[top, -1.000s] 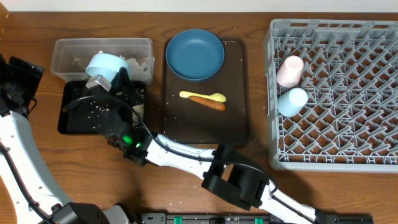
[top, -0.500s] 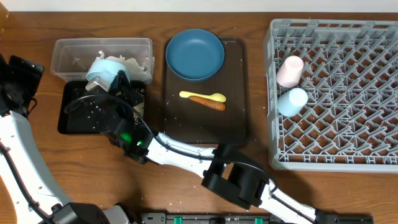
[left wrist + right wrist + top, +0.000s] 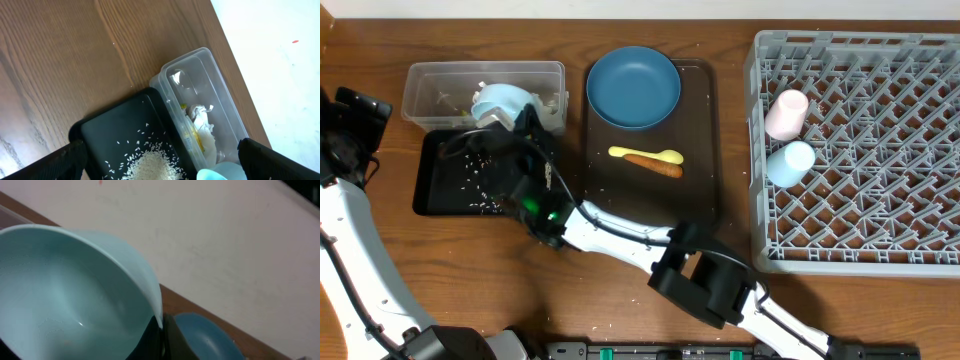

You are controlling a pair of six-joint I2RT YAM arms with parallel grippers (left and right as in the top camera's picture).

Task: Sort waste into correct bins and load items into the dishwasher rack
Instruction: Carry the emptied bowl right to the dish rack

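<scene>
1. My right gripper (image 3: 161, 341) is pinched tight on the rim of the pale bowl (image 3: 65, 290), which is tipped on edge.
2. My left gripper (image 3: 162, 161) is spread wide and holds nothing. It hangs to the left of the black tray (image 3: 110, 130) and its rice (image 3: 150, 167).
3. Just behind the tray, touching it, the clear tub (image 3: 200, 80) holds the paper scraps (image 3: 202, 117).

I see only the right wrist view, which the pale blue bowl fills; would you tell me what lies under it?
Observer: From overhead, the pale blue bowl hangs tilted over the clear tub, just behind the black tray.
Operator: Thank you. Is any rice visible?
Observer: Yes, rice grains lie heaped in the black tray.
Operator: And what is in the tub?
Observer: It holds crumpled paper scraps.
</scene>
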